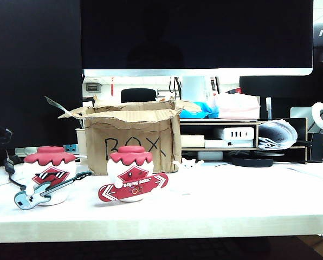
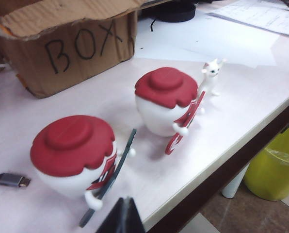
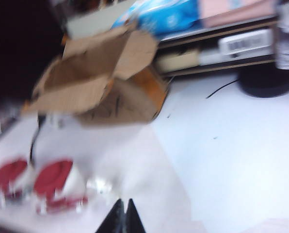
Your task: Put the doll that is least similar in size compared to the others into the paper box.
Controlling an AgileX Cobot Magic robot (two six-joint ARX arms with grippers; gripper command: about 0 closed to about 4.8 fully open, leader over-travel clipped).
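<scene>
Here's the white surface (image 1: 215, 208), and the tiny white doll (image 1: 188, 163) stands upright on it, just off the right front corner of the paper box (image 1: 133, 140), untouched and outside the box. From the left wrist view the same little figure (image 2: 211, 76) shows pointed ears and sits just behind the red board of its bigger neighbour.

That neighbour, the red-capped doll with the red board (image 1: 132, 177), stands in front of the box, and the red-capped doll with the guitar (image 1: 47, 176) is to its left in the exterior view, well apart from the small one. The box is open on top, flaps ragged, "BOX" handwritten on its front.

The left end effector (image 2: 122, 216) hangs low over the near edge of the surface, just beside the guitar doll; only its dark tips show, pressed together, gripping nothing. The right end effector (image 3: 121, 217) is up above the surface, its fingers meeting in a closed point, empty. Its view is heavily blurred: the open box (image 3: 98, 85) and two red caps show, but the small doll is only a pale smear there. A yellow bin (image 2: 275, 167) sits on the floor beside the surface.
</scene>
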